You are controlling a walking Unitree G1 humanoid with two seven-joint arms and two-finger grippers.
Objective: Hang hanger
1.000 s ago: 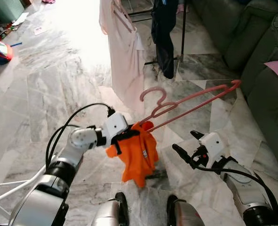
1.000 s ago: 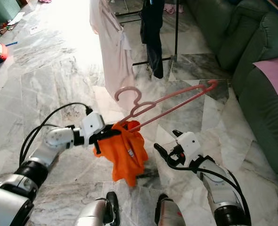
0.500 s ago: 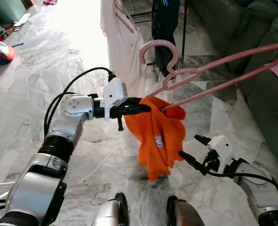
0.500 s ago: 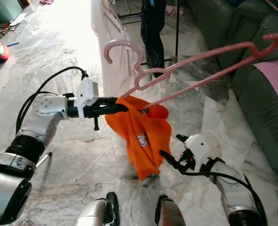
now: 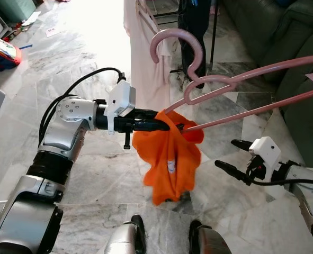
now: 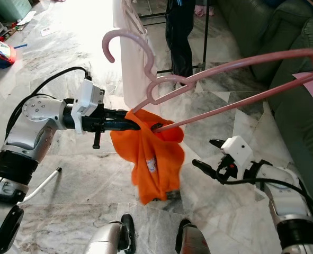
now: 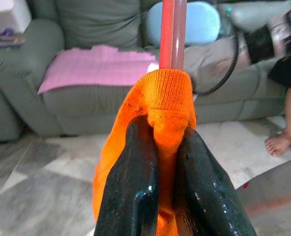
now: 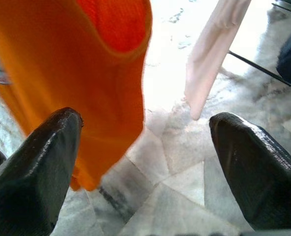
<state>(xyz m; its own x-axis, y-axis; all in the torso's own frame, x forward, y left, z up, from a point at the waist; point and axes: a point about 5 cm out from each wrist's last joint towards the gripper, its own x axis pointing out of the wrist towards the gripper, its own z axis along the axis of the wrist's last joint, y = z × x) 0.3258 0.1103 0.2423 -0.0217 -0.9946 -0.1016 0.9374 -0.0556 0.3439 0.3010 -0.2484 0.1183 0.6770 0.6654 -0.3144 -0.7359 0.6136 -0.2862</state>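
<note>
Behind hanger [image 5: 235, 84], pale garment [image 5: 145, 47], sofa [image 5: 273, 32].

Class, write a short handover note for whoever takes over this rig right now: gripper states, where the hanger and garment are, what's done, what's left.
Left gripper: shut on the orange garment at the pink hanger, held up in front of the robot.
Right gripper: open, empty, low beside the garment.
Done: hanger with garment lifted off the floor.
Left: hook it on the black clothes rack ahead, next to the pale pink garment already hanging there.
</note>
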